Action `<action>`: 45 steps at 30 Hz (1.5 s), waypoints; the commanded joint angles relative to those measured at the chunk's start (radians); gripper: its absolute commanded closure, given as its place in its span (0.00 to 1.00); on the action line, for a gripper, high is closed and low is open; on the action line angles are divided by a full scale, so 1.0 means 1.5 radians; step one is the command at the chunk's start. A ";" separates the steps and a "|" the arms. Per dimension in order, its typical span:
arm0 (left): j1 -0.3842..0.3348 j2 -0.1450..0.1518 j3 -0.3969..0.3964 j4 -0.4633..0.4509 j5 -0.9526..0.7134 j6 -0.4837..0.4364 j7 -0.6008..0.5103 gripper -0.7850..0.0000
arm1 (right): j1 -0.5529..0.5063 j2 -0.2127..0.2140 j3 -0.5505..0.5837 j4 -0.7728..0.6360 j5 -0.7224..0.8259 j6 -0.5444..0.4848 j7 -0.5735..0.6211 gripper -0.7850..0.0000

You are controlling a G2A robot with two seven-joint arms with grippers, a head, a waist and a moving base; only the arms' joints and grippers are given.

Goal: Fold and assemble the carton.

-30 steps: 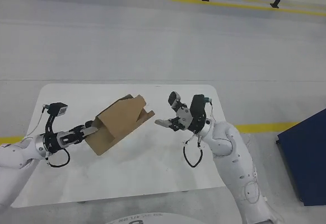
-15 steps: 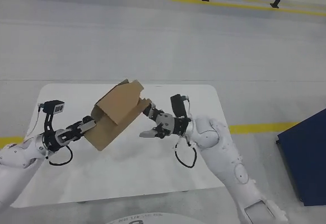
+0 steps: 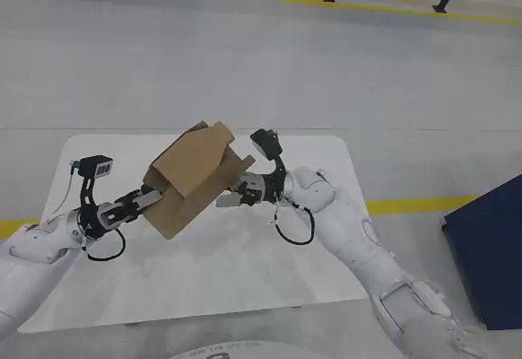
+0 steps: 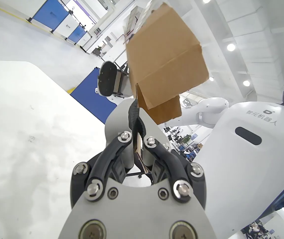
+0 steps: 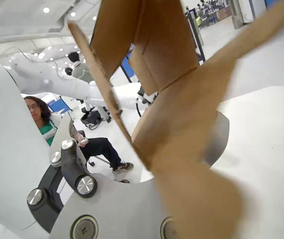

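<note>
The carton hangs above the tabletop, partly opened, its long axis running slantwise from one gripper to the other. At one end of the carton the left gripper is clamped tight on a flap. At the far end the right gripper has its fingers spread either side of a loose flap, so that's the arm nearest the folding, I'd judge.

The left arm and right arm are smooth white shells, with a black cable looped at each wrist. The left gripper is grey metal — black links, silver screws.
</note>
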State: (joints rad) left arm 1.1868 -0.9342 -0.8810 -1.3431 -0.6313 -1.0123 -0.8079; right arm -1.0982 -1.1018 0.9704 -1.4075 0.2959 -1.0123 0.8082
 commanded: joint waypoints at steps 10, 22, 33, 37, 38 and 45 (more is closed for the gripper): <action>0.005 -0.022 -0.011 0.003 -0.001 0.000 0.000 1.00 | 0.001 -0.012 0.018 0.015 -0.009 0.000 -0.008 1.00; 0.006 -0.030 0.007 -0.007 0.058 0.000 0.000 0.00 | -0.021 -0.022 0.065 0.002 -0.025 0.000 -0.020 1.00; 0.001 -0.013 -0.016 0.021 0.026 0.000 0.000 0.00 | -0.130 0.007 0.187 -0.138 -0.023 0.000 0.000 1.00; 0.001 -0.013 -0.016 0.021 0.026 0.000 0.000 0.00 | -0.130 0.007 0.187 -0.138 -0.023 0.000 0.000 1.00; 0.001 -0.013 -0.016 0.021 0.026 0.000 0.000 0.00 | -0.130 0.007 0.187 -0.138 -0.023 0.000 0.000 1.00; 0.001 -0.013 -0.016 0.021 0.026 0.000 0.000 0.00 | -0.117 0.009 0.141 -0.146 0.153 0.093 0.050 1.00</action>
State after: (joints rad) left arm 1.1882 -0.9536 -0.9057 -1.3124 -0.5930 -1.0123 -0.8080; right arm -1.2943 -1.0903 1.2050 -1.6339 0.3171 -0.9581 0.8454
